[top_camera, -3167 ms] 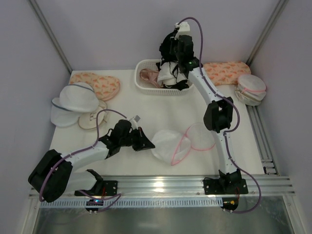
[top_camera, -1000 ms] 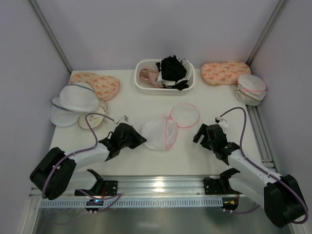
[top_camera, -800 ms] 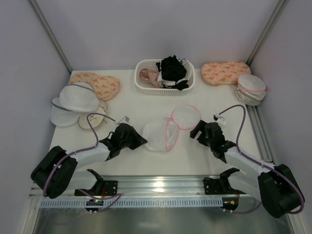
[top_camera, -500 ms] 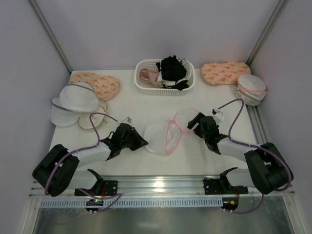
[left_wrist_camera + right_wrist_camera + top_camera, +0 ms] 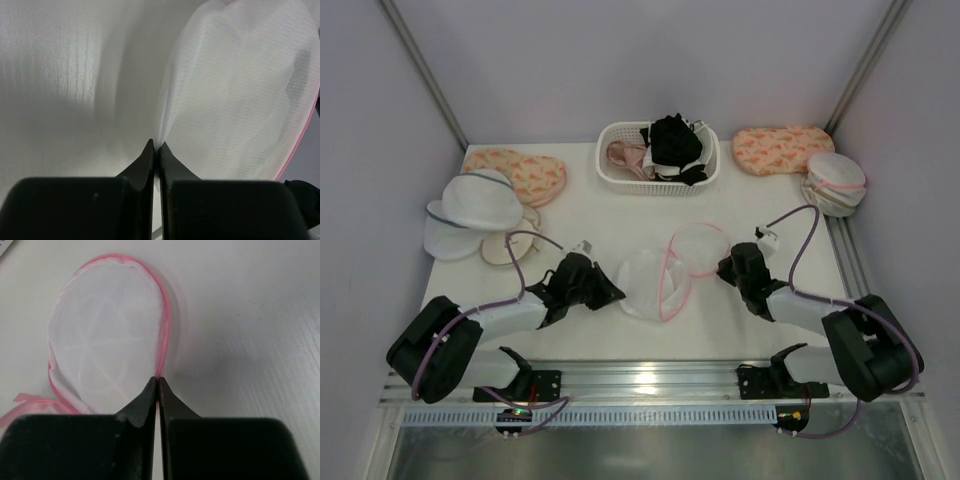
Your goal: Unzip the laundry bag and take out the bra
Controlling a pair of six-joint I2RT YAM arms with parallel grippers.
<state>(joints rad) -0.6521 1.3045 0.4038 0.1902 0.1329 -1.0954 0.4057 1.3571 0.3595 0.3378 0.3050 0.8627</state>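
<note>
**Laundry bag lay unzipped, pinched at both sides**

The laundry bag point(image 5: 650, 283) was seen lying open on the table point(image 5: 610, 215), near its front edge and between the two arms. Its two round mesh halves were spread side by side, the pink zipper rim point(image 5: 165, 315) running around each. The nearer, domed half was set toward the left, and the flatter half point(image 5: 698, 248) toward the right and a little farther back.

The left gripper point(image 5: 612, 292) was found closed on the white mesh at the left edge of the domed half. In the left wrist view its fingertips point(image 5: 148, 150) were pressed together with a fold of the fabric caught between them. The right gripper point(image 5: 723, 267) was likewise clamped narrow, and the pink rim of the flatter half was nipped at its tips in the right wrist view.

Farther back, a white basket point(image 5: 610, 178) was filled with black garments point(image 5: 672, 138) and something pink point(image 5: 625, 152). Orange patterned pouches point(image 5: 520, 172) were placed to either side of it. White mesh domes with grey-blue rims point(image 5: 475, 205) were stacked at the far left, and a pink-rimmed stack point(image 5: 835, 183) was set at the far right.
</note>
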